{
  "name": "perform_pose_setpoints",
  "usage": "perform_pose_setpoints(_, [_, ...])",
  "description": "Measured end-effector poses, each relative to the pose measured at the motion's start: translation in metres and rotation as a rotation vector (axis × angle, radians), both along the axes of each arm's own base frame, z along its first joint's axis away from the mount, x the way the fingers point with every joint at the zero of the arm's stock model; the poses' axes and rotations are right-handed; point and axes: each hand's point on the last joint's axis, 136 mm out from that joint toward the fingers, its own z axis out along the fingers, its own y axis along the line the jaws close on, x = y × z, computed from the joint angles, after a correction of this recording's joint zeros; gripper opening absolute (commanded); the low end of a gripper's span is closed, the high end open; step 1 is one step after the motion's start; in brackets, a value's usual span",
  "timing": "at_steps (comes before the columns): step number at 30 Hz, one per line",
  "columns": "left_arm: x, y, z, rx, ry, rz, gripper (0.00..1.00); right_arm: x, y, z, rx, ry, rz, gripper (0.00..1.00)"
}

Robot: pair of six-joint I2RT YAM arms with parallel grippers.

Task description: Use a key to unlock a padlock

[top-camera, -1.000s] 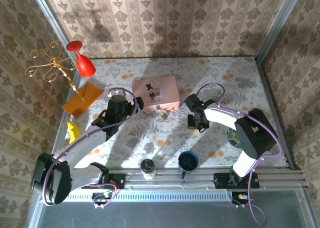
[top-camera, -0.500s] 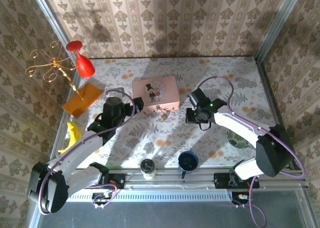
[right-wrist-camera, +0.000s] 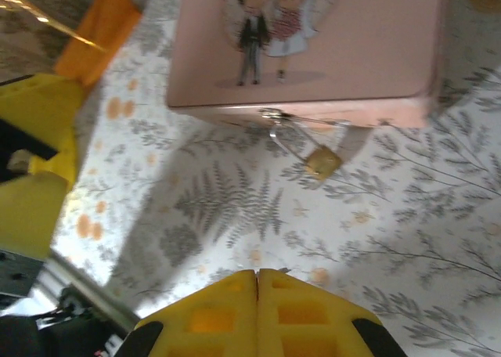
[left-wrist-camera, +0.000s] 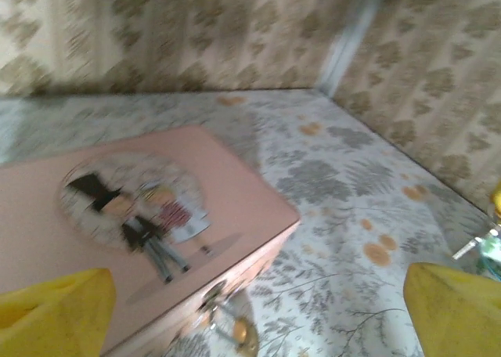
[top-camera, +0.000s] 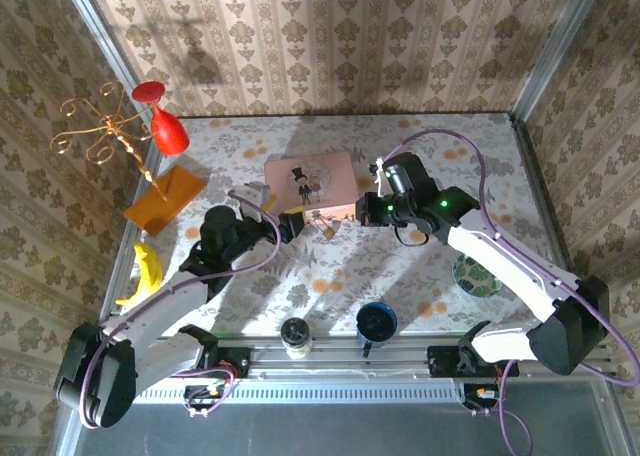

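The small brass padlock (top-camera: 328, 232) hangs by its thin silvery shackle from the latch on the front of the pink picture box (top-camera: 312, 181). In the right wrist view the padlock (right-wrist-camera: 322, 163) hangs from the latch just below the box's front edge. My right gripper (top-camera: 372, 211) hovers right of the padlock, jaws pressed shut, with a tiny silvery key tip (right-wrist-camera: 280, 270) poking out between them. My left gripper (top-camera: 292, 224) is open just left of the padlock. In its own blurred view, the padlock (left-wrist-camera: 239, 333) sits between its yellow fingers (left-wrist-camera: 55, 310).
A glass jar (top-camera: 295, 334) and a blue cup (top-camera: 377, 322) stand near the front rail. A banana (top-camera: 148, 271), an orange pad (top-camera: 165, 196) and a gold stand with a red glass (top-camera: 165, 126) are at the left. A patterned dish (top-camera: 475, 274) lies under the right arm.
My right gripper rose from the table right of the box and swung left toward the padlock. My left gripper shifted right and forward to the box's front.
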Motion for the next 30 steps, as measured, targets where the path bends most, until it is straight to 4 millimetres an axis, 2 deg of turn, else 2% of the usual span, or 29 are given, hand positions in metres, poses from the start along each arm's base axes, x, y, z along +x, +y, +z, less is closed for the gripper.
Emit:
perform_pose_setpoints(6, [-0.022,-0.027,0.019,0.005,-0.166,-0.190,0.89,-0.005,0.018,0.037,0.126,-0.053,0.074,0.00])
perform_pose_setpoints(9, [-0.034,-0.041,0.019,0.015,-0.201,-0.284,0.79,-0.008,0.025,0.047,0.178,-0.057,0.104,0.00])
perform_pose_setpoints(12, [-0.044,-0.054,0.018,0.024,-0.231,-0.371,0.61,-0.010,0.031,0.053,0.217,-0.054,0.127,0.00])
perform_pose_setpoints(16, [-0.052,-0.068,0.020,0.034,-0.274,-0.435,0.55,-0.010,0.035,0.060,0.248,-0.059,0.137,0.00])
perform_pose_setpoints(24, [-0.047,-0.089,0.020,0.047,-0.342,-0.424,0.36,-0.010,0.038,0.066,0.282,-0.062,0.139,0.00])
perform_pose_setpoints(30, [-0.037,-0.101,0.021,0.035,-0.365,-0.395,0.27,-0.008,0.040,0.070,0.291,-0.077,0.141,0.00])
